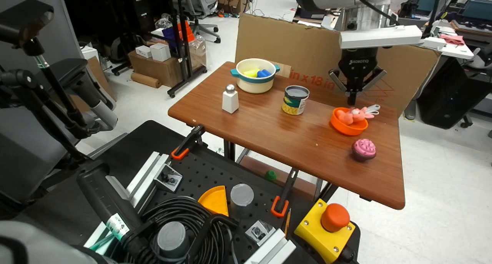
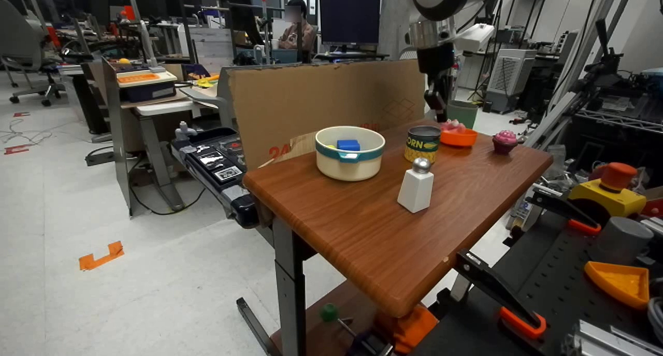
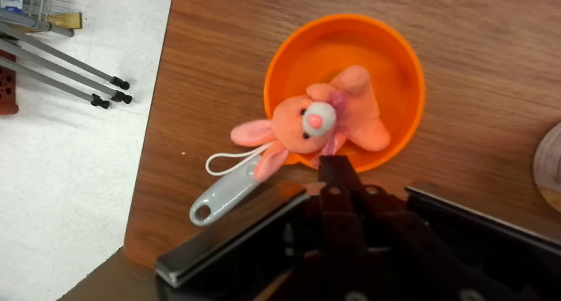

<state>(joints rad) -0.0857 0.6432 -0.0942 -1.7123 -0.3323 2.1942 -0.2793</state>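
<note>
Wooden tabletop [image 1: 269, 129] | your claw [image 1: 351, 100]: narrow, tips together, nothing visibly held | plush rabbit [image 3: 324, 121]: just below it, in orange pan [image 3: 396, 86], long axis slanting, ears [image 3: 252, 133] toward grey handle [image 3: 225, 193]

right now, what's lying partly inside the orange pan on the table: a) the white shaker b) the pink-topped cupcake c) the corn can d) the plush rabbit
d, because the wrist view shows the plush rabbit with its body in the orange pan and its ears out past the rim
</note>
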